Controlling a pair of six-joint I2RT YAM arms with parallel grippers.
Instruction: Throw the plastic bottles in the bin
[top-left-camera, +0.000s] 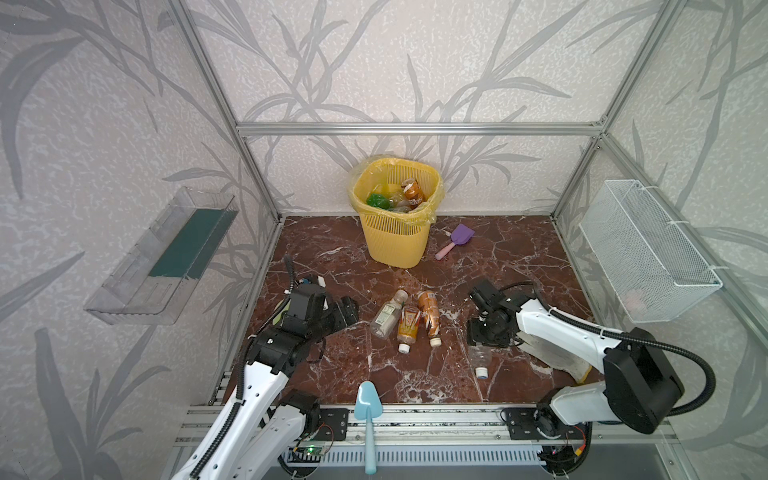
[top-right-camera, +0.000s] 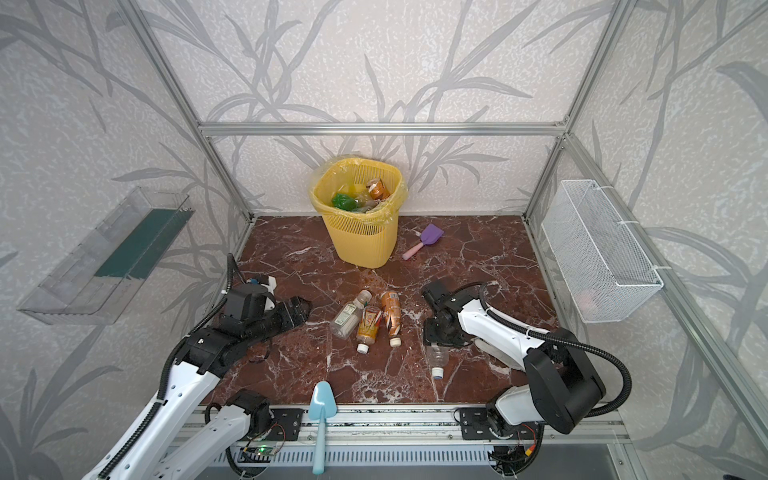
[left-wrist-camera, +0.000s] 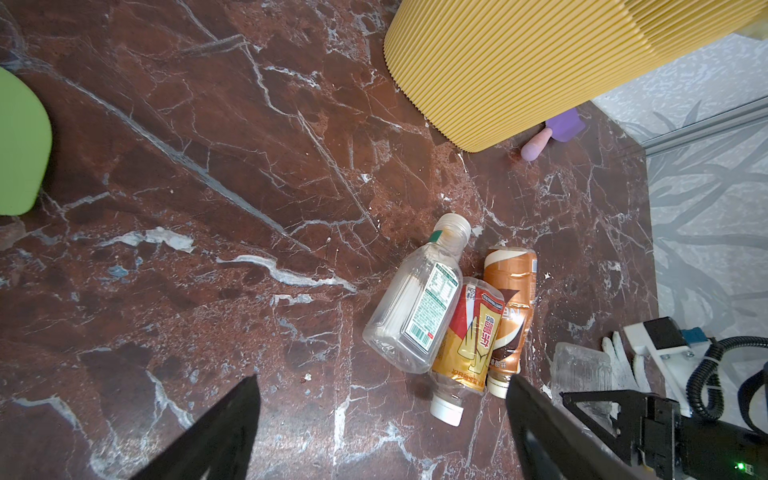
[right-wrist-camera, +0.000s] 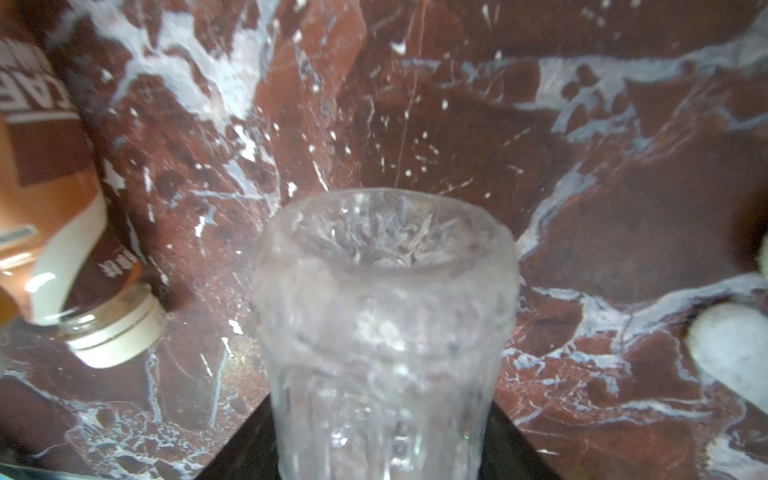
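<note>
Judging by the bin (top-left-camera: 395, 245) at the back of the tabletop (top-left-camera: 519, 257), the job is well under way but unfinished. Inside its yellow liner lie a green bottle (top-left-camera: 377, 200), a brown-orange bottle (top-left-camera: 412, 192) and some clear ones, piled so that an exact count is not possible. Four plastic bottles are left out on the tabletop, well apart from the bin. Three lie touching side by side near the middle: a clear labelled bottle (top-left-camera: 386, 316), a yellow-red labelled bottle (top-left-camera: 408, 328) and a brown labelled bottle (top-left-camera: 429, 315). The fourth, a clear ribbed bottle (top-left-camera: 480, 362), lies on its side nearer the front, cap toward the front edge and body under the right end effector (top-left-camera: 484, 338). The right wrist view shows this bottle between the jaws, yet whether they pinch it or merely straddle it I cannot tell. The left end effector (left-wrist-camera: 381, 380) is spread wide and empty, near the trio. The ribbed bottle looks to be the one in hand, with the trio to follow. The purple shovel (top-left-camera: 455, 239) and blue shovel (top-left-camera: 366, 415) are no part of the job.
</note>
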